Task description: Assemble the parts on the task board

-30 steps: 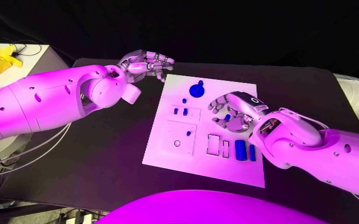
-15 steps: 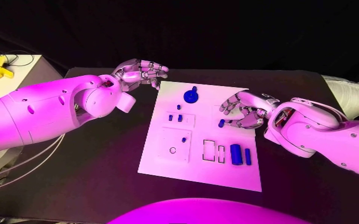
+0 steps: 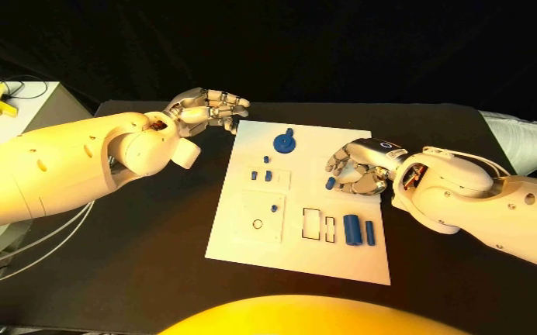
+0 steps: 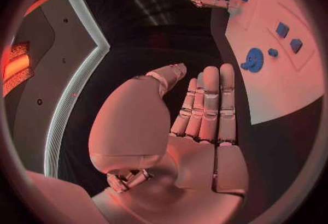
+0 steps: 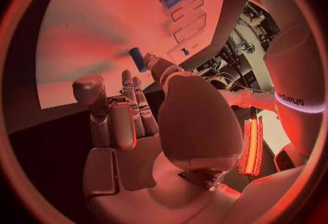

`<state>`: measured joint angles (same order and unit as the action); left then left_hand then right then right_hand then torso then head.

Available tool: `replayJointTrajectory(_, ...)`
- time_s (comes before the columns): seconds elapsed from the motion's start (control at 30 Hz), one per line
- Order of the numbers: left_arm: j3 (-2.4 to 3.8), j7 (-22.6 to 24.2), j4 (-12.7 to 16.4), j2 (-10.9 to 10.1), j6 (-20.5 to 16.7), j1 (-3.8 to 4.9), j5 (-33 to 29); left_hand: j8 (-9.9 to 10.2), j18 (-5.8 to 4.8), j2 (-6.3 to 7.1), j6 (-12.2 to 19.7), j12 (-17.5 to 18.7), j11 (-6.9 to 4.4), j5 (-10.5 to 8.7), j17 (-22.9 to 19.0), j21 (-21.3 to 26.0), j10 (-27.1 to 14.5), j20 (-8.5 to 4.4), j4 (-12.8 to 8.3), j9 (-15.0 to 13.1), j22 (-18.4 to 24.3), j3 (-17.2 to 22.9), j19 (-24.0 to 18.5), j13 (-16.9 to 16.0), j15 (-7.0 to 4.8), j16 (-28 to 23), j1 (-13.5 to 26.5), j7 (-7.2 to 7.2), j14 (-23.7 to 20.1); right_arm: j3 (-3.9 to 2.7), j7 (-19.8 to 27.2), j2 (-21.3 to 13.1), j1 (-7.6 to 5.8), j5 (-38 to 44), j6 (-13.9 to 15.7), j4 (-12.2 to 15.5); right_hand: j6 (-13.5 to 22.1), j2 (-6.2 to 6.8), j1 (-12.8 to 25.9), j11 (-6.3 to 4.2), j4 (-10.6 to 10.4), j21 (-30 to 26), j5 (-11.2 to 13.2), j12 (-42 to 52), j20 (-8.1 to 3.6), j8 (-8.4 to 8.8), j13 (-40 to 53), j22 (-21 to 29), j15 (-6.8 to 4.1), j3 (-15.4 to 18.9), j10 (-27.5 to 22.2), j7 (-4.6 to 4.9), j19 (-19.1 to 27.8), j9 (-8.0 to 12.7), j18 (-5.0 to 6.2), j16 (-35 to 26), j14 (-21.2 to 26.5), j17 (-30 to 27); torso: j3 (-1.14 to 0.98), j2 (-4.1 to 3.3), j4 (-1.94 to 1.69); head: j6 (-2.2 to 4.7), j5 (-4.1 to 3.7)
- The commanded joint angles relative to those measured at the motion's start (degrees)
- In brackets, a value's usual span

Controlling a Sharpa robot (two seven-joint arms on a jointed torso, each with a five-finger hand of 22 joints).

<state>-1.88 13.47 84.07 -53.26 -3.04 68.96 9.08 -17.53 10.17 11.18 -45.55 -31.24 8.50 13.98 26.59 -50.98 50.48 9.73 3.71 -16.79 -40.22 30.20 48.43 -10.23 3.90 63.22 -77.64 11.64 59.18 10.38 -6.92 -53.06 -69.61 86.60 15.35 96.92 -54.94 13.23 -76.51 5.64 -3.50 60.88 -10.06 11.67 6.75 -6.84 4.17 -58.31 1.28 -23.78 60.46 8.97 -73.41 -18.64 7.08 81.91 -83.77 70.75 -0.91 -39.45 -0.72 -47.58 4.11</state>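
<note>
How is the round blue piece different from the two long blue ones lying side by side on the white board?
The round piece is a disc with a small tab sticking out; the two long pieces are straight bars. The round piece lies near the board's far edge, the long pieces nearer the robot. The round piece sits alone; the long pieces lie as a pair. All are blue and lie untouched.

A black table (image 3: 146,257) was seen under the scene. At its left edge a white side surface (image 3: 33,106) was placed, on which a yellow object (image 3: 7,105) was laid. Grey cables (image 3: 45,234) were draped nearby.
</note>
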Motion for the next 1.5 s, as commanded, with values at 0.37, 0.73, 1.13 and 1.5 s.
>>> replayJointTrajectory(0.37,0.01,0.35,0.15,-0.07,1.49,-0.01,0.33,-0.32,0.30,0.01,0.55,-0.25,-0.02,-0.22,0.07,0.40,-0.56,-0.04,-0.07,0.01,0.09,-0.41,0.38,-0.10,0.26,0.24,-0.46,0.93,-0.13,0.10,-2.16,0.94,0.82,3.62,-0.10,0.22,-3.63,-0.89,-0.84,-0.63,-2.32,2.48,1.83,0.53,-0.37,-1.50,-0.03,-2.87,-0.83,-3.43,4.84,-0.20,-2.22,-0.46,-0.52,0.65,-2.33,1.17,0.04,0.02,0.00,-0.08,-0.07)
replayJointTrajectory(0.73,0.01,0.31,0.22,-0.10,1.58,-0.01,0.39,-0.37,0.31,-0.06,0.58,-0.32,-0.01,-0.21,0.08,0.41,-0.58,-0.03,-0.03,0.00,0.09,-0.42,0.40,-0.12,0.27,0.27,-0.44,0.94,-0.11,0.11,-3.13,1.79,1.23,4.57,1.29,0.41,-4.66,-0.65,-0.82,-1.05,-2.82,2.96,1.88,0.26,-0.73,-1.98,0.06,-3.58,-1.20,-4.82,6.89,-0.46,-2.56,-0.70,-0.64,0.78,-2.42,1.45,0.03,-0.01,0.01,-0.25,-0.35)
replayJointTrajectory(1.13,0.01,0.23,0.28,-0.21,1.55,-0.01,0.40,-0.42,0.31,-0.10,0.60,-0.38,-0.02,-0.21,0.10,0.40,-0.60,-0.03,-0.01,0.00,0.10,-0.43,0.43,-0.13,0.27,0.31,-0.44,0.95,-0.07,0.12,-5.99,2.49,1.46,6.66,1.84,0.45,-5.34,-0.13,-0.28,-1.31,-3.60,3.17,1.09,-0.39,-0.91,-2.37,0.13,-4.03,-1.40,-5.59,8.01,-0.76,-2.77,-0.94,-0.71,0.89,-2.49,1.63,0.08,0.05,0.00,-0.41,-0.41)
replayJointTrajectory(1.5,0.01,0.19,0.30,-0.26,1.56,-0.01,0.41,-0.50,0.33,-0.13,0.65,-0.48,-0.03,-0.20,0.12,0.39,-0.64,-0.03,-0.04,-0.01,0.10,-0.44,0.47,-0.15,0.26,0.38,-0.50,0.94,-0.01,0.11,-6.90,2.25,1.63,5.46,3.72,1.39,-7.47,-1.91,-1.87,-2.08,-2.58,5.92,-0.04,-1.22,-1.55,-4.02,0.32,-7.23,-2.09,-9.19,10.53,-1.58,-4.35,-2.01,-1.34,2.00,-3.12,3.96,0.04,0.02,-0.03,-0.45,-0.47)
